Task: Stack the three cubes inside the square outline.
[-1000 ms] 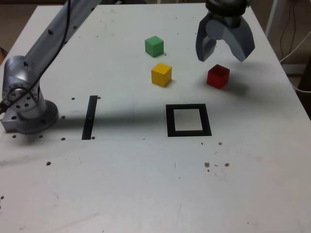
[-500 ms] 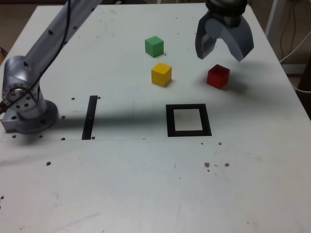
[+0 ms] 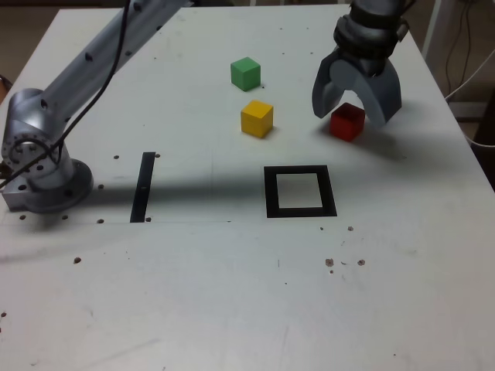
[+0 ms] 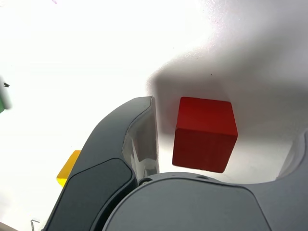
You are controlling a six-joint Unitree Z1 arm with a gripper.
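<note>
My gripper (image 3: 353, 113) is open and lowered over the red cube (image 3: 346, 124), one jaw on each side of it with gaps showing. The wrist view shows the red cube (image 4: 204, 132) sitting on the table between the fingers (image 4: 139, 139), touching neither. The yellow cube (image 3: 257, 118) stands to the exterior view's left of the red one, and the green cube (image 3: 246, 73) lies behind the yellow. The square outline (image 3: 269, 193) of black tape has a bare white centre and lies nearer the camera than the cubes.
A straight black strip (image 3: 143, 186) is taped at the exterior view's left of the outline. The arm's grey base (image 3: 39, 166) is bolted near the table's left edge, and its link reaches across the back. Cables hang beyond the right edge (image 3: 472, 77).
The gripper has dropped, from hovering behind the red cube to straddling it. Its jaws stay open. The cubes have not moved.
</note>
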